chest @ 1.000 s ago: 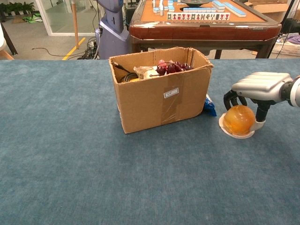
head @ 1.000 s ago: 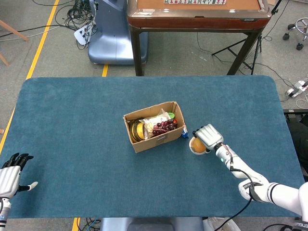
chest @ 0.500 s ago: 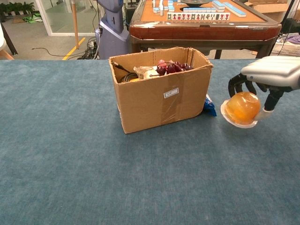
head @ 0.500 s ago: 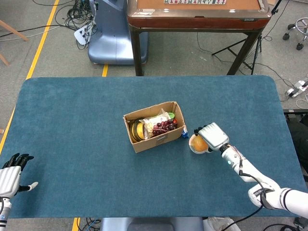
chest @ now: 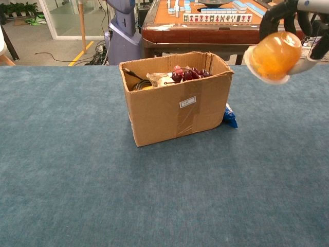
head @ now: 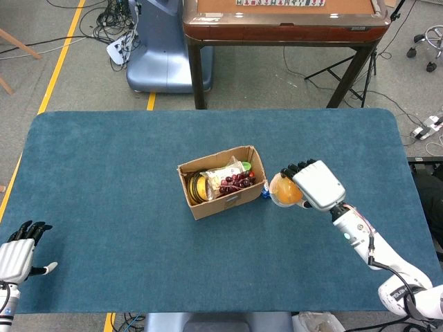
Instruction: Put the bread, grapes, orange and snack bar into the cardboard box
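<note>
The cardboard box (head: 239, 198) (chest: 175, 110) stands open mid-table with dark grapes (head: 237, 182) (chest: 187, 74) and a pale bread bag (head: 223, 174) (chest: 160, 78) inside. My right hand (head: 315, 183) (chest: 300, 15) grips the orange (head: 285, 189) (chest: 275, 50), which has a white rim, and holds it in the air to the right of the box, above rim height. A blue snack bar wrapper (head: 264, 192) (chest: 230, 116) lies on the table against the box's right side. My left hand (head: 15, 256) hovers open at the table's near left edge.
The blue felt table (head: 104, 173) stretches around the box. Behind it stand a brown mahjong table (head: 284, 21) (chest: 221, 23) and a grey-blue robot base (head: 159, 55).
My right hand has lifted the orange off the table and carried it up, staying right of the box. The left hand has barely moved.
</note>
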{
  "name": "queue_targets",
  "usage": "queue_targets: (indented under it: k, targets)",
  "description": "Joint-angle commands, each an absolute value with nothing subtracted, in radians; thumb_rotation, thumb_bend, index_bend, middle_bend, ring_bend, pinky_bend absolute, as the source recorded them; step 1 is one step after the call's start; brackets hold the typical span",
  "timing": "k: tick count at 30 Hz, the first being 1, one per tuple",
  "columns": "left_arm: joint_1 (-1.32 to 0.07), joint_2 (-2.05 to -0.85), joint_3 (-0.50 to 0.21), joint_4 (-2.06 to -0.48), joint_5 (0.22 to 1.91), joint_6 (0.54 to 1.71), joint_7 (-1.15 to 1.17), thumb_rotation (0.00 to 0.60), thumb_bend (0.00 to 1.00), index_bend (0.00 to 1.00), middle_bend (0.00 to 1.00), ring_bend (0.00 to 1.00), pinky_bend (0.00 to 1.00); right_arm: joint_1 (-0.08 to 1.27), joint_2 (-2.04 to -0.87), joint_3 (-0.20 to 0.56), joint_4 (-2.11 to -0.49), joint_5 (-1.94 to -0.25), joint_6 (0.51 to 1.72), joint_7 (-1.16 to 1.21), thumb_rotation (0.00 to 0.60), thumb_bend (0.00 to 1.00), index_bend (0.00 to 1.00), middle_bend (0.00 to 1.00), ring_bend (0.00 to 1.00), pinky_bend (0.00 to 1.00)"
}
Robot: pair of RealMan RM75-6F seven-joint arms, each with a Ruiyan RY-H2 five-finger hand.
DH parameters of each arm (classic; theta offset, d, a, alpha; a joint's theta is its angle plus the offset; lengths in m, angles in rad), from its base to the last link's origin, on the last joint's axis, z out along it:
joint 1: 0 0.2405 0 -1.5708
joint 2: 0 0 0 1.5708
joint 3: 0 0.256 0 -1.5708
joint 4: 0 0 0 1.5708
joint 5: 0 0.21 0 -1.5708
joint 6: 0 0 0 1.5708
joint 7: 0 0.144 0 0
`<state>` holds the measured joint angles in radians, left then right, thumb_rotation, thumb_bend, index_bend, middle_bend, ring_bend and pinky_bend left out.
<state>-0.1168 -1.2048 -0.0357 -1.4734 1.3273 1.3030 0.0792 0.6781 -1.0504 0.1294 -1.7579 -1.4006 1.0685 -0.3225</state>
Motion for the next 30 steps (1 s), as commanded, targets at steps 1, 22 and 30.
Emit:
queue_targets:
  k: [1, 22, 30]
  targets:
    - [-0.116, -1.204, -0.036, -1.474, 1.33, 1.307, 0.077, 0.6, 0.0, 0.22, 0.16, 0.08, 0.18, 0.705, -1.052, 0.178, -1.783, -1.35, 1.067, -0.358, 0.6, 0.08, 0.55, 0.56, 0.5, 0.57]
    - [-0.096, -1.166, -0.042, -1.512, 1.356, 1.361, 0.039, 0.6, 0.0, 0.23, 0.16, 0.08, 0.18, 0.942, -1.468, 0.282, -1.427, -1.185, 0.933, -0.372, 0.6, 0.0, 0.18, 0.26, 0.24, 0.42]
    - [-0.092, -1.161, -0.041, -1.518, 1.365, 1.371, 0.036, 0.6, 0.0, 0.23, 0.16, 0.08, 0.18, 0.915, -1.427, 0.286, -1.476, -1.213, 0.997, -0.36, 0.6, 0.0, 0.03, 0.16, 0.17, 0.35]
